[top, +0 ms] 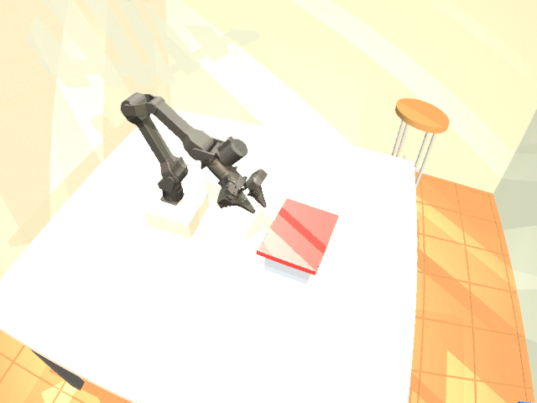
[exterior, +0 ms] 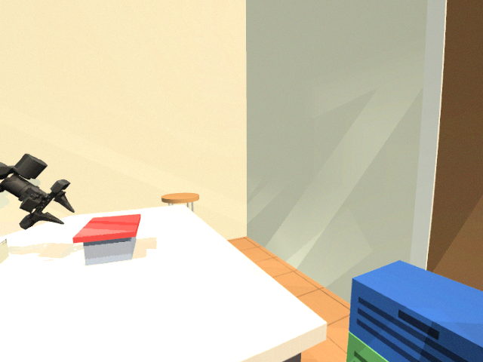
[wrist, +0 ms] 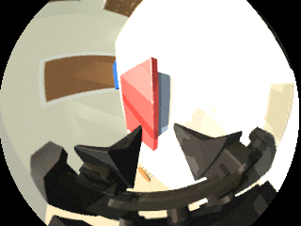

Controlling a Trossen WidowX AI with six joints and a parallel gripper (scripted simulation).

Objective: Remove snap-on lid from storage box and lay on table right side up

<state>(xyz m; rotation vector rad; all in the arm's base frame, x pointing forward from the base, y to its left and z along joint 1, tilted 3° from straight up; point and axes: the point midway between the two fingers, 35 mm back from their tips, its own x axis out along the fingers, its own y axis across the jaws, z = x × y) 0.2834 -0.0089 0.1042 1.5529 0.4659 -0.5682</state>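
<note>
The red lid (top: pixel 303 234) (exterior: pixel 111 228) (wrist: pixel 134 94) lies flat on top of the grey-blue storage box (top: pixel 286 271) (exterior: pixel 109 251) (wrist: pixel 164 101), its rim overhanging the box's sides. The box stands on the white table (top: pixel 195 303) (exterior: pixel 175 304) (wrist: pixel 212 56). My gripper (top: pixel 260 208) (exterior: pixel 68 217) (wrist: pixel 158 127) is open and empty, with its fingers spread partway and slanting down toward the lid. It is in the air beside the lid, on the side facing the arm's base, and does not appear to touch it. The box's far sides are hidden.
The arm's pale base block (top: pixel 169 223) stands on the table, to the left of the box in the top view. A round orange stool (top: pixel 420 114) (exterior: pixel 179 197) stands beyond the table edge. A large blue block (exterior: pixel 409 296) stands off the table at the lower right in the exterior view.
</note>
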